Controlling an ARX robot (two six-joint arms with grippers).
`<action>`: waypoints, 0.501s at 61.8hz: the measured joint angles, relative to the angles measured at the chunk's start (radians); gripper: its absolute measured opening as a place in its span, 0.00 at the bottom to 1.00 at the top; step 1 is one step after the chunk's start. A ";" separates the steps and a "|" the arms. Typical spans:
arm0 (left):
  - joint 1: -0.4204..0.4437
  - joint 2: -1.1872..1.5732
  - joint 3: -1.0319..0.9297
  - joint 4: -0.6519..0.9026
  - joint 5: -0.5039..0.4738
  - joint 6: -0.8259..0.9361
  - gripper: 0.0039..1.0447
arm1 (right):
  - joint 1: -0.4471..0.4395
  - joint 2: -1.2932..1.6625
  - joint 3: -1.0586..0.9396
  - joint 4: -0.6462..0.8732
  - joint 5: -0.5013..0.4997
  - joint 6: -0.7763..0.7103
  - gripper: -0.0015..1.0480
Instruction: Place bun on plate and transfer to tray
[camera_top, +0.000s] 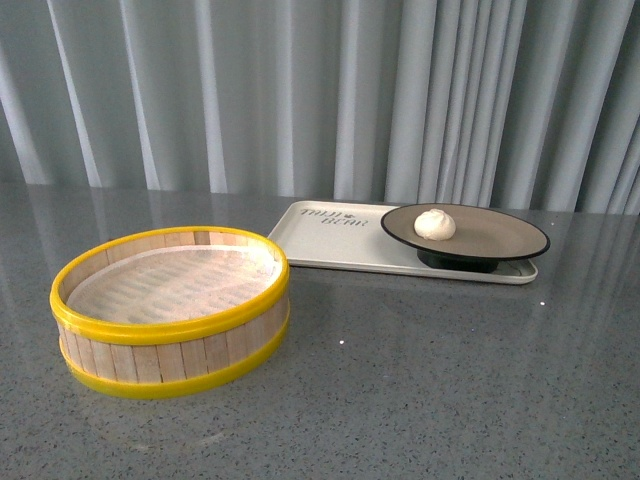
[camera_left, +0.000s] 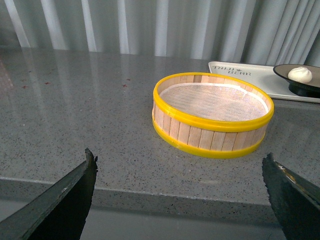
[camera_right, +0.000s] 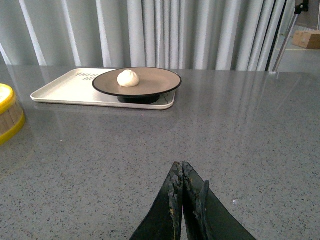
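- Right gripper (camera_right: 183, 192): fingers pressed together, empty, near table edge; left gripper (camera_left: 180, 172): spread wide, empty.
- Bun (camera_top: 435, 224) sits on plate (camera_top: 500, 240); plate rests on tray's (camera_top: 310, 240) right end, far right.
- Steamer basket (camera_top: 170, 345), near left, empty.
- Task appears complete.

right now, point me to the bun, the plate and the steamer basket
bun (camera_top: 435, 224), front view, on its white pleated top
plate (camera_top: 505, 240), front view, on the bare brown inside, right of the bun
steamer basket (camera_top: 170, 330), front view, on the near yellow upper rim
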 joint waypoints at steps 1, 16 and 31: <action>0.000 0.000 0.000 0.000 0.000 0.000 0.94 | 0.000 -0.008 0.000 -0.008 0.000 0.000 0.02; 0.000 0.000 0.000 0.000 0.000 0.000 0.94 | 0.000 -0.090 0.000 -0.089 0.000 0.000 0.02; 0.000 0.000 0.000 0.000 0.000 0.000 0.94 | 0.000 -0.153 0.000 -0.152 0.000 0.000 0.02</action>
